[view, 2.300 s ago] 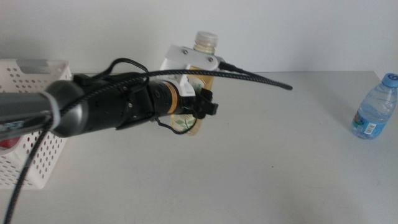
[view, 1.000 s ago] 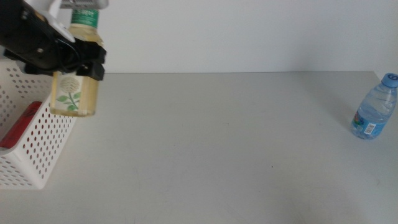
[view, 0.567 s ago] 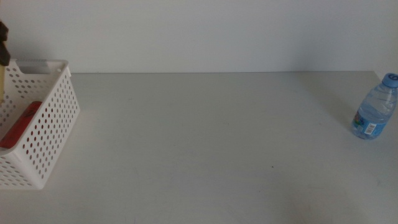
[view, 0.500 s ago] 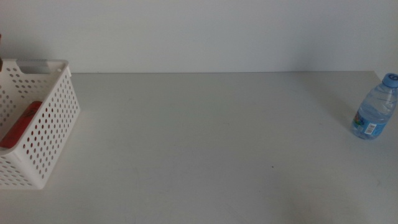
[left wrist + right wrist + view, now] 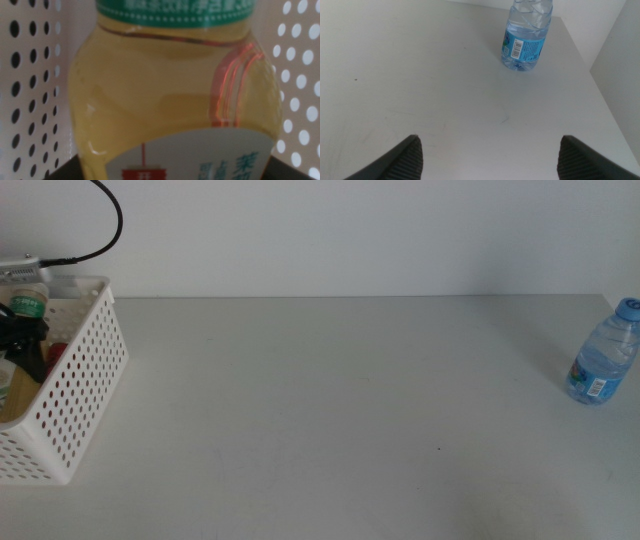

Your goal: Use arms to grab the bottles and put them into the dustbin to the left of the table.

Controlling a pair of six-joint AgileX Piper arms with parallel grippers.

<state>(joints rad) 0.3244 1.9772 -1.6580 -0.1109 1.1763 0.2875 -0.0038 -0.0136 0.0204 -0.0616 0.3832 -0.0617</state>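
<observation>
Left hand (image 5: pixel 22 345) — inside dustbin (image 5: pixel 85 370), clamped on tea bottle (image 5: pixel 172 100) | right hand (image 5: pixel 487 155) — jaws apart above table (image 5: pixel 420 75)

Yellow tea bottle (image 5: pixel 175 100): green neck band carries row of pale Chinese characters, cut by frame edge, not legible. White label below liquid shows red Chinese-style mark and teal characters at its 5 o'clock corner, only partly in frame; last looks like 茉, rest cannot tell.

Water bottle (image 5: pixel 526 32): blue label with white barcode panel, bars visible, digits too small to read. Middle view shows same bottle (image 5: pixel 601 351) with small white-and-red patch on label, unreadable.
</observation>
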